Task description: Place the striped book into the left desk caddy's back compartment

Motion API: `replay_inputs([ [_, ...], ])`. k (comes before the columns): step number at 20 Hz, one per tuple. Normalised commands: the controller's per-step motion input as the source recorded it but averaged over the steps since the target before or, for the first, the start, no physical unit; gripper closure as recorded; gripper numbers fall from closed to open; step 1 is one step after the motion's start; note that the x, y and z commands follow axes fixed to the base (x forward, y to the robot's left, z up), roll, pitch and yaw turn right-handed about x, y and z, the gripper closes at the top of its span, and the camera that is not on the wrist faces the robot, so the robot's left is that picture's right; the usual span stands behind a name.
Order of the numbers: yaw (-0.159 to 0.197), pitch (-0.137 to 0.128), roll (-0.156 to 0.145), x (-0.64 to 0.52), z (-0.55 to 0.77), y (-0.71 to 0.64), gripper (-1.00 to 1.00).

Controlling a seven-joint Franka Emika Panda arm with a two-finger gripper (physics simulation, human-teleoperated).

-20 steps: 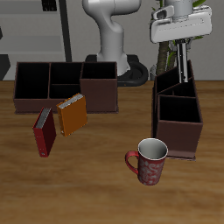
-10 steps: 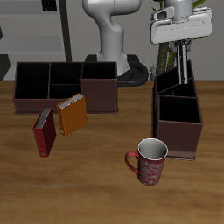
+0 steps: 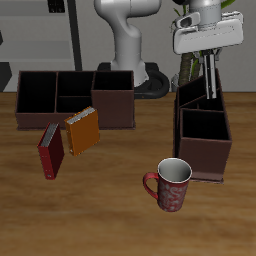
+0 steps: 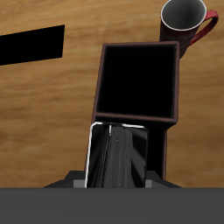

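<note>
The striped book, thin and grey with dark stripes, hangs upright between my gripper's fingers. Its lower end hangs above the narrow back compartment of the left desk caddy, a dark maroon-brown box with black insides. In the wrist view the book is held above the back compartment, right behind the squarer front section. A finger stands close against each face of the book. My gripper is shut on the book's upper end, well above the caddy.
A red patterned mug stands near the caddy's front and shows in the wrist view. A wide caddy with side-by-side compartments stands farther across the table, with an orange book and a red book leaning before it.
My gripper has shifted very slightly downward above the caddy. Nothing else has visibly changed.
</note>
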Motion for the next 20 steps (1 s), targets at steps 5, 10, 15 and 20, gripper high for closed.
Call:
replay_inputs([
  [5, 0.008, 0.001, 0.004, 0.01, -0.05, 0.00, 1.00],
  [10, 0.008, -0.005, 0.004, 0.04, -0.04, -0.02, 1.00],
  [15, -0.003, 0.025, 0.011, -0.01, -0.11, 0.04, 1.00],
  [20, -0.003, 0.027, 0.018, 0.01, -0.15, 0.07, 1.00],
])
